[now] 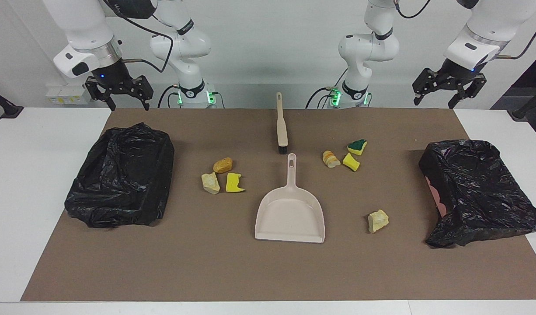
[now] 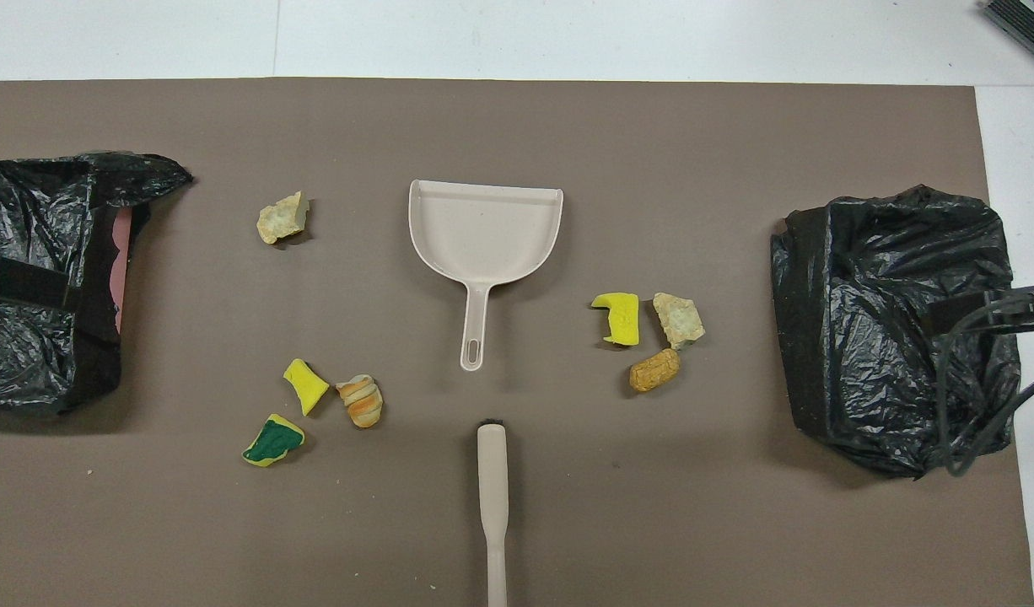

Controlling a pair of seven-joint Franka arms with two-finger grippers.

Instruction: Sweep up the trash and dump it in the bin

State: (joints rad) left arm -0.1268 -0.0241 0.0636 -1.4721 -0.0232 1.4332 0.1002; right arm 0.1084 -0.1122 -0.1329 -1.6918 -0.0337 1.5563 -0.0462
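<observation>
Beige plastic marks both tools on the brown mat: the brush (image 1: 281, 124) lies nearest the robots at mid-tabletop, handle toward their edge, and the dustpan (image 1: 290, 210) lies just past it, handle toward the brush, mouth toward the edge farthest from the robots. The left end effector (image 1: 448, 89) hangs open high over the bin at its own end; the right end effector (image 1: 119, 92) hangs open likewise. Neither holds anything.

The trash (image 1: 224, 165) lies in two clusters of three flanking the dustpan handle, plus one cream chunk (image 1: 377, 220) farther out beside the pan's mouth. A black-bagged bin (image 1: 123, 175) sits at the right arm's end, another bin (image 1: 473, 188) at the left arm's.

Nothing is swept yet. To start well, I'd take the brush by its slim handle, steady the pan with the other arm, and push each cluster round toward the pan's mouth in low, short strokes so light scraps don't roll off
</observation>
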